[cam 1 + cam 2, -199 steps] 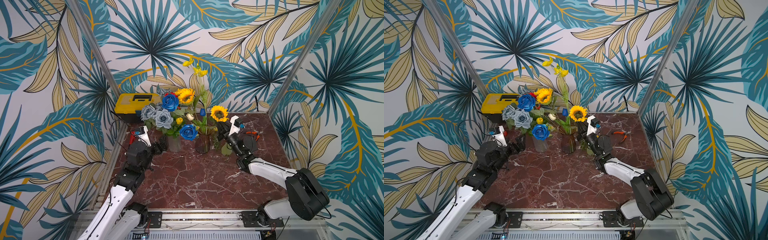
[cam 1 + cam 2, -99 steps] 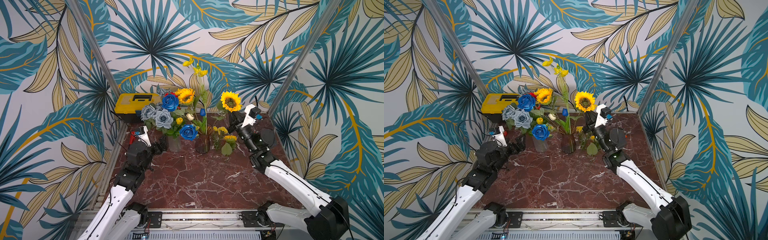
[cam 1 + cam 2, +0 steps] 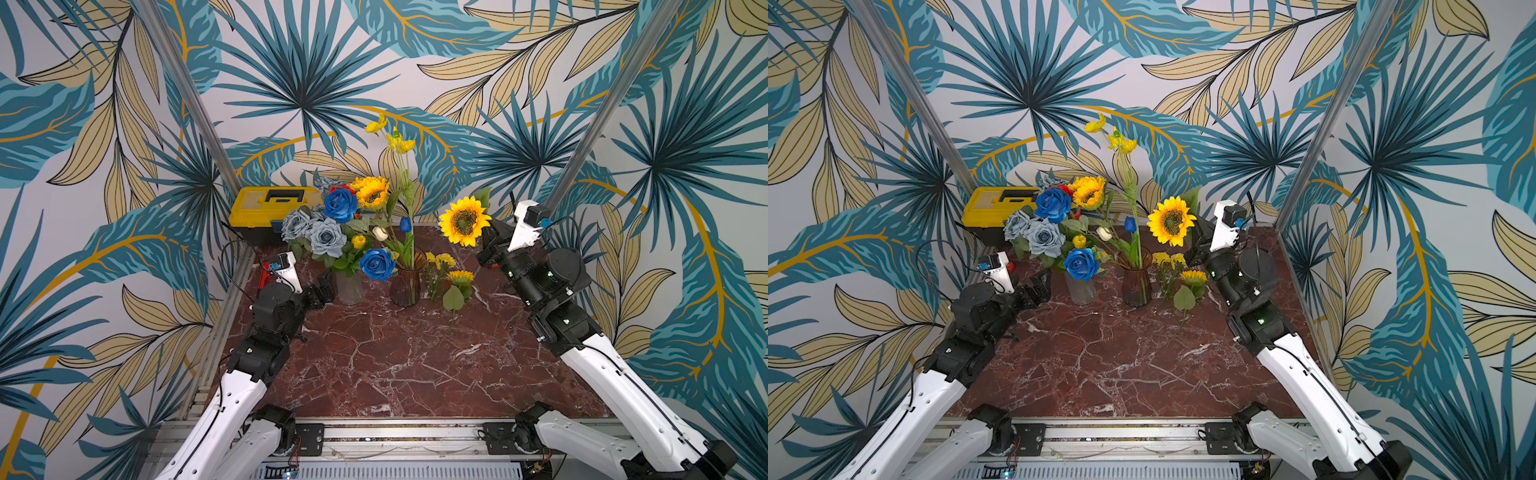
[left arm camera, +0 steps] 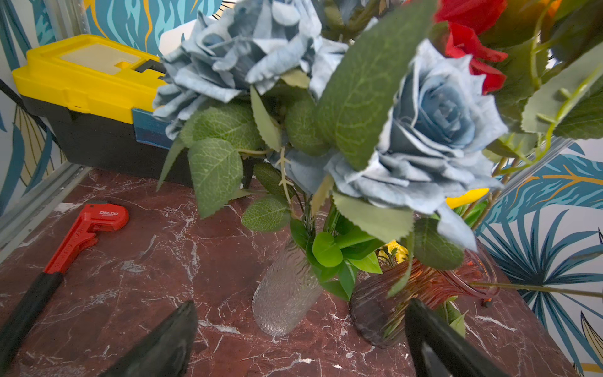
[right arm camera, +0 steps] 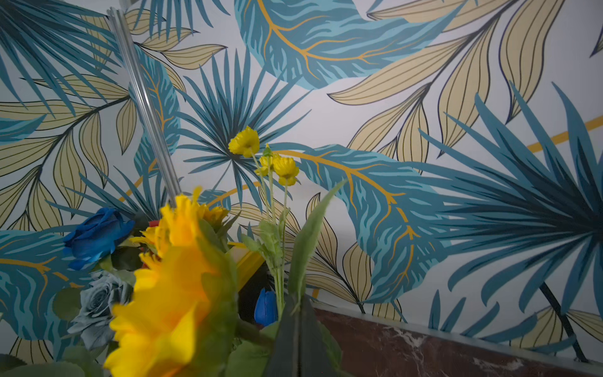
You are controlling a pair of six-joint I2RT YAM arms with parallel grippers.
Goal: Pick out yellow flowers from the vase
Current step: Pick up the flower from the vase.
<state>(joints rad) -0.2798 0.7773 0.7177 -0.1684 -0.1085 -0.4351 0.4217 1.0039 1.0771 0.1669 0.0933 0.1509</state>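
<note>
**Both top views.** Your right gripper sits right of centre, jaws pressed together on the stem of a large sunflower. Its head stands raised above the table, apart from the brown vase.

**Right wrist view.** The fingers meet at the lower middle. The large sunflower is blurred, just left of them.

**Left side.** Your left gripper hangs left of centre, jaws spread wide and holding nothing, just beside the clear vase.

**Yellow flowers out of the vases.** Pompom heads and a small sunflower lie on the table, right of the brown vase.

**Yellow flowers still in place.** A second sunflower sits among the roses. Tall yellow stems rise from the brown vase.

**Surroundings.** A yellow toolbox stands at the back left. A red wrench lies at the left of the left wrist view.
</note>
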